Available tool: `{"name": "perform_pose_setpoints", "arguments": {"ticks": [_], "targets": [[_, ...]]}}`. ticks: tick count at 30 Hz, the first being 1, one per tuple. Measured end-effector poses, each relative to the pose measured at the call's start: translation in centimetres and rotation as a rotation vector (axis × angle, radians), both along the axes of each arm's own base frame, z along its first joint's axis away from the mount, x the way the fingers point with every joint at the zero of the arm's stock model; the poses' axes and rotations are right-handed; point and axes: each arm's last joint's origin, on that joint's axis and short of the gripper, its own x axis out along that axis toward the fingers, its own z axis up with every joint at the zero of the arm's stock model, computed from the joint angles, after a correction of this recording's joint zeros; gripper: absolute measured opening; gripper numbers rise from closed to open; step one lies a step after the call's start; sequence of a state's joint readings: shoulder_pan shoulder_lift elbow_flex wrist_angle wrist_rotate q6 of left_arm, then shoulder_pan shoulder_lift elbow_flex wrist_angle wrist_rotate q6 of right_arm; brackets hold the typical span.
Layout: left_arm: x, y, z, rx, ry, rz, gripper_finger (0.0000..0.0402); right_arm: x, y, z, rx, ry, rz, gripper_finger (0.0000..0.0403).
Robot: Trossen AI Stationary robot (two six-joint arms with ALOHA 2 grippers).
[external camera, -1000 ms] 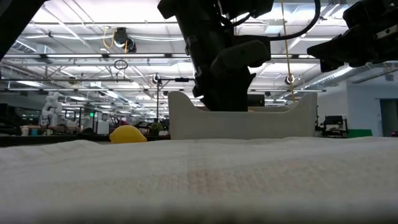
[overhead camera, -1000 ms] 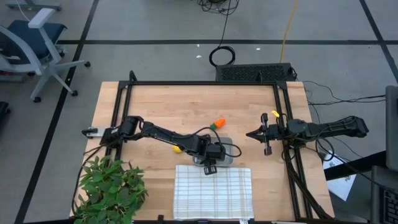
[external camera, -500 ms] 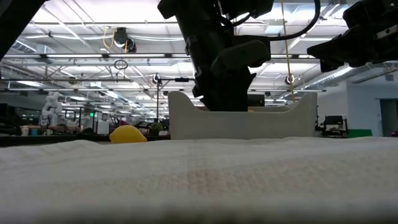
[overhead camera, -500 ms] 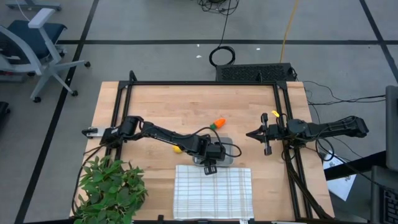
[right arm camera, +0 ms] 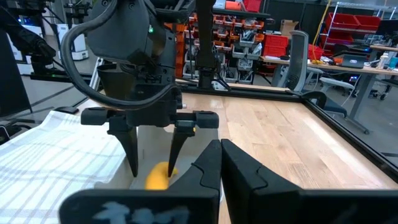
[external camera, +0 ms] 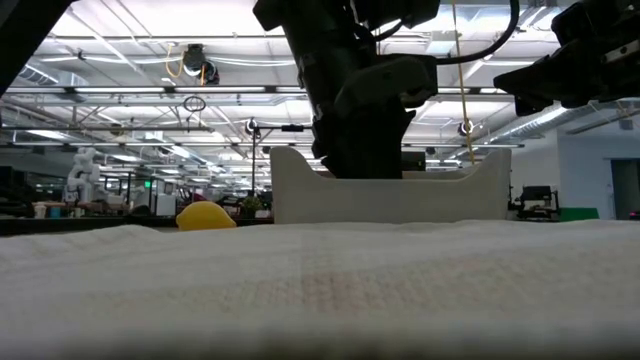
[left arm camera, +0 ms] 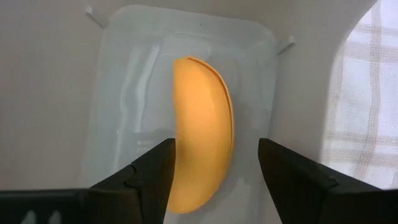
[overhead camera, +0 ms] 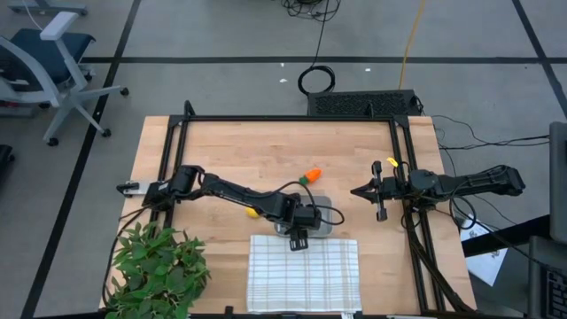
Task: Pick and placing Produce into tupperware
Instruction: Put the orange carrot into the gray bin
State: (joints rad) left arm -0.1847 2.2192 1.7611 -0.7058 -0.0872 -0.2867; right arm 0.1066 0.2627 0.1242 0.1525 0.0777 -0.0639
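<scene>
Work surface is a light wooden table (overhead camera: 266, 151) inside a black frame, standing on a grey floor marked with dark tape lines; an office chair (overhead camera: 44, 62) sits off one far corner, and the low view looks through into a large hall with ceiling strip lights. A white checked cloth (overhead camera: 304, 273) lies at the near edge, with a leafy green plant (overhead camera: 159, 270) at the near left corner. The tupperware (left arm camera: 118, 93) sits just beyond the cloth and holds the banana (left arm camera: 202, 140), lying flat on its floor. Left gripper (left arm camera: 211, 180) is poised directly over the container, fingers parted to either side of the banana and clear of it. The round yellow fruit (overhead camera: 252, 213) rests on the wood just left of the container; the carrot (overhead camera: 310, 175) lies just beyond it. Right gripper (overhead camera: 376, 202) is parked at the table's right side, fingers closed on nothing.
</scene>
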Motion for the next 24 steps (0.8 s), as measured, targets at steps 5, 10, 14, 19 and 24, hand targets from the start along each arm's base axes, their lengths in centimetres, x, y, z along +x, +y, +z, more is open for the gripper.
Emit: {"name": "perform_pose_setpoints", "arguments": {"ticks": [5,10,14,19,24], "targets": [[-0.2,0.3,1.2,0.015,-0.018,-0.035,0.0226,0.0,0.0,0.0,0.000,0.000,-0.001,0.0000],[-1.1,0.8,4.3,0.019,-0.066,-0.027,0.0197,0.0,0.0,0.0,0.000,0.000,-0.001,0.0000],[-2.0,1.0,6.6,0.043,-0.095,-0.051,0.0132,0.0,0.0,0.0,0.000,0.000,0.000,0.0000],[-2.9,0.9,7.9,0.057,-0.086,-0.066,0.0016,0.0,0.0,0.0,0.000,0.000,0.000,0.0000],[-3.1,0.9,8.1,0.102,-0.089,-0.077,0.0012,0.0,0.0,0.0,0.008,-0.001,0.000,0.0000]]}}
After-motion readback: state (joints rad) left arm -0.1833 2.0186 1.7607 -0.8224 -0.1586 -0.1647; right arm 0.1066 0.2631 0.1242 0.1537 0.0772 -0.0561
